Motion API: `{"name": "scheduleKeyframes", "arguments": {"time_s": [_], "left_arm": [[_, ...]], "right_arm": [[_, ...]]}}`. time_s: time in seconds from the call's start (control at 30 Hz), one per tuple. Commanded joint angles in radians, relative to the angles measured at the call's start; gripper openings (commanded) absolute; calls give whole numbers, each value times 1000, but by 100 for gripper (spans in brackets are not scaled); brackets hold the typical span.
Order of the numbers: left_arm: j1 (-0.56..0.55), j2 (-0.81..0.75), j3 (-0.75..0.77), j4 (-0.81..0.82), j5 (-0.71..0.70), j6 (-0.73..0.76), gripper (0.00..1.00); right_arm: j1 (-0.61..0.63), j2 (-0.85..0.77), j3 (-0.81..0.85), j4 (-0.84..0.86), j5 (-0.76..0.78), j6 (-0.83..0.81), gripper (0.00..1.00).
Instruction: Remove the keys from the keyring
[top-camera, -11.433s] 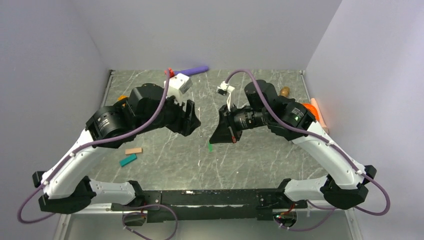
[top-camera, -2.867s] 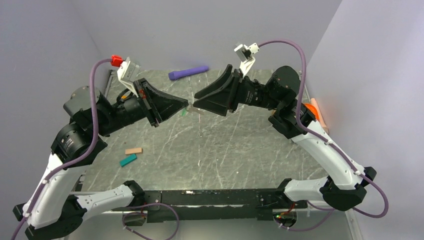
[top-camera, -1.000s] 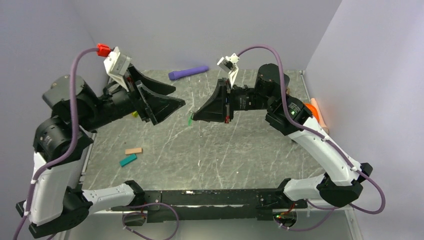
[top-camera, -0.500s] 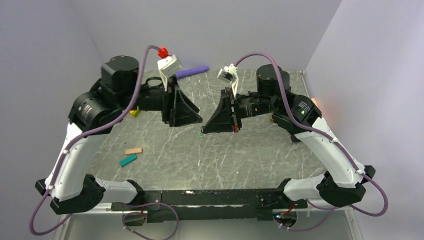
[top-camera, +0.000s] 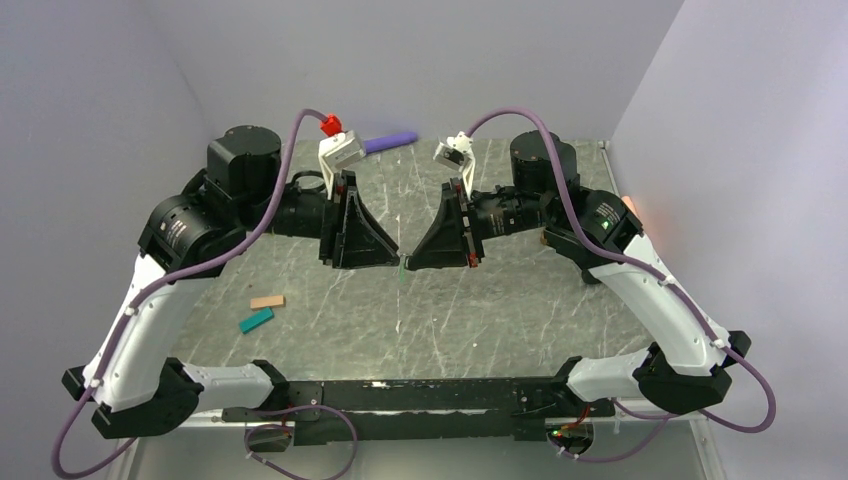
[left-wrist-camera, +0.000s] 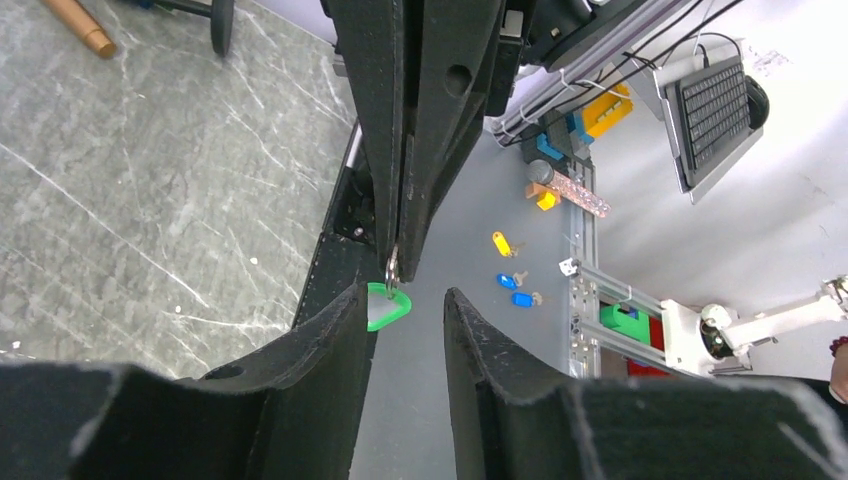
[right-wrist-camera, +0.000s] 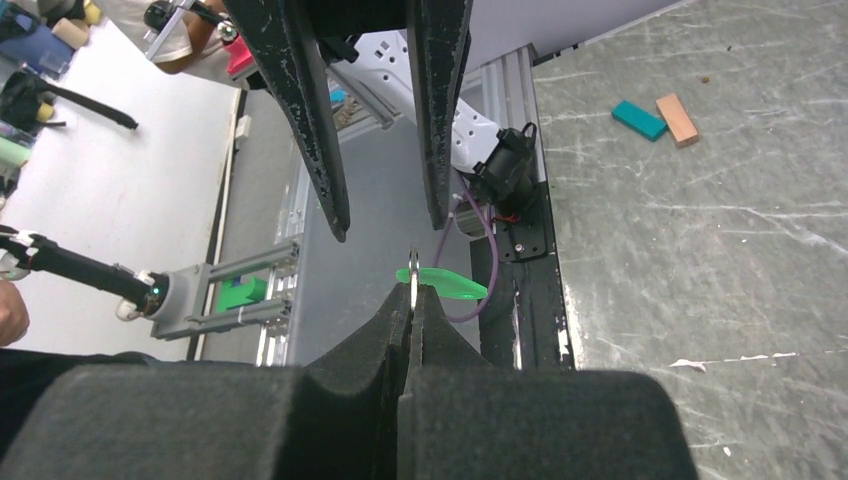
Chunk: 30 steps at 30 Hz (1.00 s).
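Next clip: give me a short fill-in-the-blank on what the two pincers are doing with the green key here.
1. The right pincer is shut on the metal ____.
2. The jaws of the left pincer stand ____, not yet clamped on the green key.
3. In the top view, the tan block and teal block lie on the ____ side of the table.
Missing words: keyring; open; left.

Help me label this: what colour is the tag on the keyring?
Bright green tag, best seen in the right wrist view.
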Motion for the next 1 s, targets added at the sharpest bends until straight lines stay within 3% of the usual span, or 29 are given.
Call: {"name": "scheduleKeyframes", "arguments": {"time_s": [0.0, 0.23, 0.6, 0.73, 0.9, 0.97], "left_arm": [[-12, -12, -17, 43, 46, -15, 39], [-42, -29, -61, 95, -11, -30, 41], [-49, -28, -45, 108, -48, -34, 33], [-51, -20, -34, 103, -47, -34, 24], [-52, -15, -27, 99, -54, -33, 1], [-53, -16, -27, 102, -63, -34, 0]], "right_arm": [[1, -17, 37, 15, 0, -5, 0], [2, -12, 54, 11, -6, -4, 0], [1, -23, 44, 18, -14, 2, 0], [2, -26, 44, 14, -9, -1, 0], [2, -28, 43, 14, -5, -5, 0], [2, -32, 37, 17, 0, -5, 0]]}}
